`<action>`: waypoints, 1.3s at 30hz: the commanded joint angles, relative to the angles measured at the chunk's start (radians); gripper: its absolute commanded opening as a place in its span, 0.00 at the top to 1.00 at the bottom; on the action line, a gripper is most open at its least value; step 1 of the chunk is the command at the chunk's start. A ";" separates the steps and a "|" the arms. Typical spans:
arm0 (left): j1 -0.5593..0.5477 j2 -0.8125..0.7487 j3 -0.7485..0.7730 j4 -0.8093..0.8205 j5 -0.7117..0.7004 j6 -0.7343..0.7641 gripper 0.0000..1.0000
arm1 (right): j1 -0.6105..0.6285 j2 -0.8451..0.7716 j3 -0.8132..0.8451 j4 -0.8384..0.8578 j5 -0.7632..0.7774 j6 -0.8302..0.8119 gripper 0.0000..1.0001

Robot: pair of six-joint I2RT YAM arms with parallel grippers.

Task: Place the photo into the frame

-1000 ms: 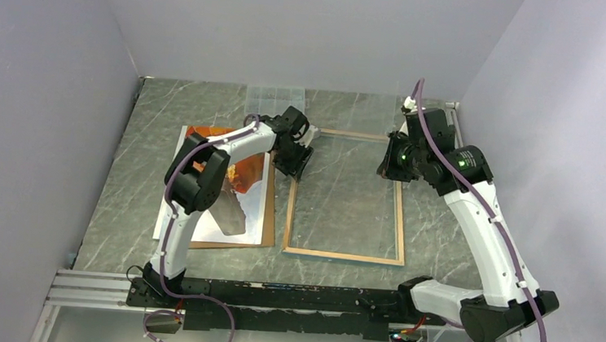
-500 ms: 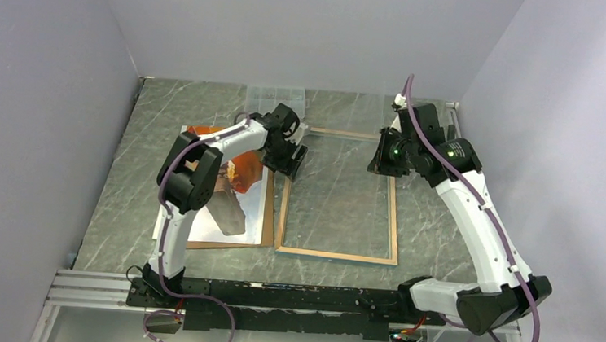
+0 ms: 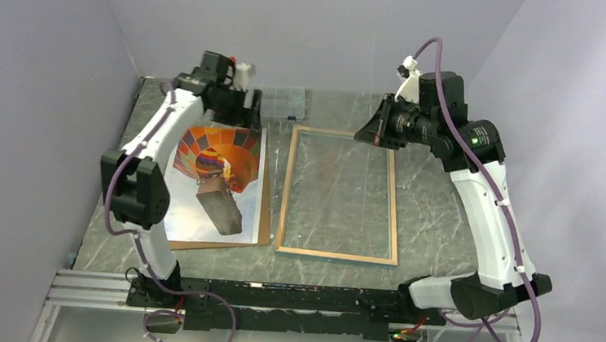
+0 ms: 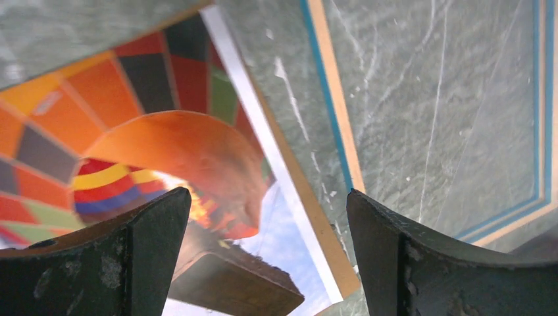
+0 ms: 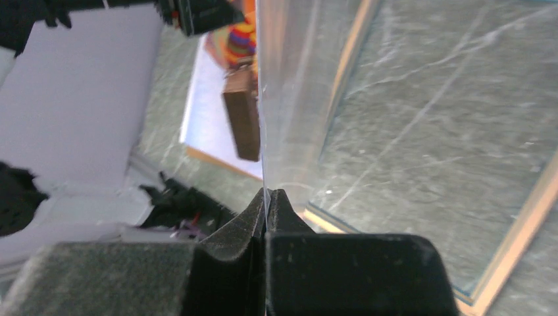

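The photo [image 3: 216,174] of the orange-red balloon lies face up at left on a thin brown backing board [image 3: 266,217]. It also shows in the left wrist view [image 4: 164,125]. The frame [image 3: 284,194] lies flat beside it, wood-coloured back up; its rim [image 4: 335,125] has a blue edge. My left gripper [image 3: 247,111] is open and empty, raised over the photo's far edge, its fingertips [image 4: 158,217] spread wide. My right gripper [image 3: 368,133] is shut on a clear pane [image 5: 283,99], held upright and edge-on above the frame's far end.
A small clear plastic compartment box [image 3: 285,103] stands at the back, between the two grippers. Grey walls close in the left, back and right sides. The arm bases and a rail run along the near edge.
My left arm has swung up and back from the frame's far left corner, uncovering the photo. My right gripper has risen from the frame's far right corner, and the frame has shifted a little left.
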State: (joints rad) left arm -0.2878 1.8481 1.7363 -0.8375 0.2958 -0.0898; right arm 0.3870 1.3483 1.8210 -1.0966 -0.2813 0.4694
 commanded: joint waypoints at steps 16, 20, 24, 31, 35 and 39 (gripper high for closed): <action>0.060 -0.038 -0.195 0.030 -0.036 0.060 0.06 | -0.280 0.081 -0.607 0.328 -0.436 -0.134 1.00; 0.029 -0.027 -0.217 0.043 -0.050 0.074 0.07 | -0.318 0.113 -0.626 0.327 -0.381 -0.175 1.00; -0.013 -0.015 -0.228 0.052 -0.063 0.078 0.07 | -0.328 0.144 -0.613 0.310 -0.303 -0.205 1.00; -0.051 0.027 -0.212 0.044 -0.071 0.108 0.09 | -0.332 0.160 -0.646 0.333 -0.200 -0.202 1.00; -0.053 0.045 -0.206 0.043 -0.073 0.115 0.10 | -0.334 0.145 -0.653 0.329 -0.137 -0.209 1.00; -0.055 0.053 -0.203 0.045 -0.072 0.112 0.10 | -0.343 0.136 -0.648 0.322 -0.107 -0.212 1.00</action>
State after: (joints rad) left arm -0.3416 1.8954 1.5112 -0.8082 0.2306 0.0071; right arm 0.0593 1.5108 1.1664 -0.8024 -0.4706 0.2829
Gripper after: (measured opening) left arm 0.900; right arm 0.013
